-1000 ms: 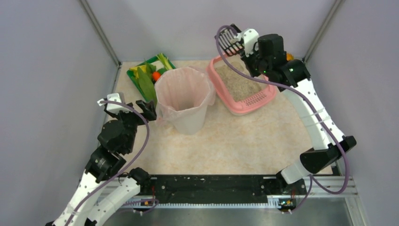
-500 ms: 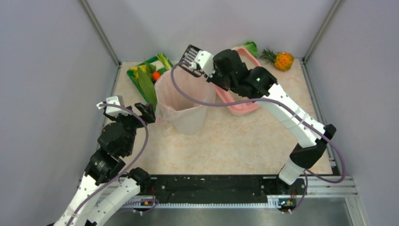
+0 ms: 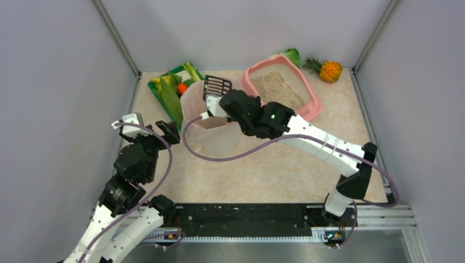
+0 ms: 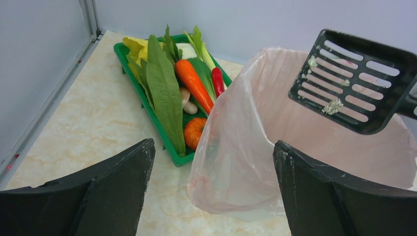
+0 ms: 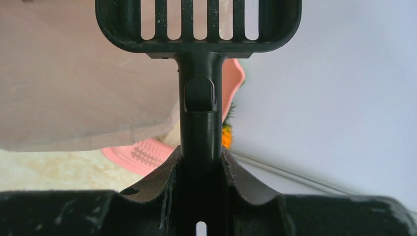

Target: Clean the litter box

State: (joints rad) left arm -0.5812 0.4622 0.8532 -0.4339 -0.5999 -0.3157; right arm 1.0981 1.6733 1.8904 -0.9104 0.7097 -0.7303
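**Reader:** What fills the scene, starting with the biggest thing?

**Describer:** A beige marbled table with two robot arms mounted at its near edge. At the far right of it, close to the back wall, sits the litter box, a pink tray holding grey-beige litter.

**Reader:** How would that box handle?

**Describer:** It looks like stiff, smooth plastic, probably weighty with its fill. The grains are loose, so any tilt would likely shift or spill them. The raised rim or the slotted lip seems the safest place to grip.

**Reader:** Which way does it lie?

**Describer:** Its long axis runs diagonally, from far left to near right. The slotted lip is at the near-right end.

**Reader:** What is next to it?

**Describer:** Just to its left stands a bin with a pink liner. Beyond that is a green vegetable tray.

**Reader:** And the arms?

**Describer:** The right claw is clamped on the handle of a black slotted scoop, which hangs tilted over the bin's mouth. The left claw is spread wide and holds nothing, near the bin's left side.

**Reader:** Anything smaller?

**Describer:** A few pale litter crumbs cling to the scoop's slats.
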